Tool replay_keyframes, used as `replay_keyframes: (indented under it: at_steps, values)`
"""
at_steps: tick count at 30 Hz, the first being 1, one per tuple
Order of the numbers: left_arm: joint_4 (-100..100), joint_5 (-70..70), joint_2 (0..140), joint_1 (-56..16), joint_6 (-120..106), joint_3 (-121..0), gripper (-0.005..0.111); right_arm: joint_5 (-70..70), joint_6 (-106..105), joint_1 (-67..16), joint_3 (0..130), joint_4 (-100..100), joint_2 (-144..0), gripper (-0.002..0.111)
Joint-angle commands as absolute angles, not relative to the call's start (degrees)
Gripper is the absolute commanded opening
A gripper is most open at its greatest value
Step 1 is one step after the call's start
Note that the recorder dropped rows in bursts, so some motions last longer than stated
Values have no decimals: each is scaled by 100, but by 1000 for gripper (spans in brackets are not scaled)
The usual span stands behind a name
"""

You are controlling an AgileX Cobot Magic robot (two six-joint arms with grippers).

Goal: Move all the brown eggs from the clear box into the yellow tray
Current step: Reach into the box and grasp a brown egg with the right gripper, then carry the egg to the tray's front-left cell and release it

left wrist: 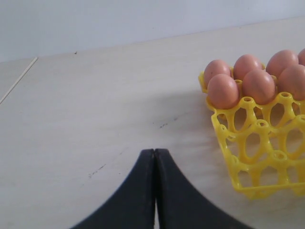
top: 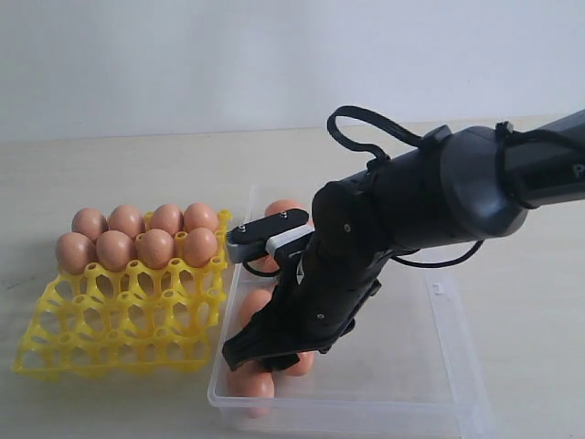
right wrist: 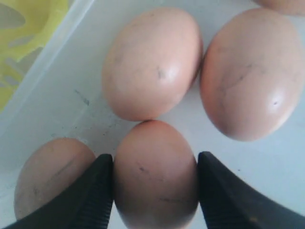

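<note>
The yellow tray (top: 119,329) holds several brown eggs (top: 137,236) in its two far rows. Beside it, the clear box (top: 430,384) holds more eggs (top: 251,384). My right gripper (top: 265,357) reaches down into the box near the tray-side wall. In the right wrist view the right gripper (right wrist: 155,156) has both fingers against the sides of one brown egg (right wrist: 155,176), which lies among three others (right wrist: 152,62). The left gripper (left wrist: 155,151) is shut and empty over bare table next to the tray (left wrist: 248,157). It does not show in the exterior view.
The box wall (right wrist: 52,52) runs close to the gripped egg, with the tray (right wrist: 33,28) just beyond it. One neighbouring egg (right wrist: 47,171) touches the outside of a finger. The tray's near rows are open cups (top: 101,347). The right arm hides part of the box.
</note>
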State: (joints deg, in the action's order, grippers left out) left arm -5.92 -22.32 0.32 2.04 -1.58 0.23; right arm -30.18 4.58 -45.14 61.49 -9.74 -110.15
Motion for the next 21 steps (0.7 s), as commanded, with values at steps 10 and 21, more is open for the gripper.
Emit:
replay_keyframes:
  at_steps: [10, 21]
  values:
    - [-578, -2179, 0, 171, -129, 0, 0, -1122, -491, -4435, 6157, -175, -9629, 0]
    - [-578, -2179, 0, 171, -129, 0, 0, 1543, 272, -5177, 6859, 979, -10968, 0]
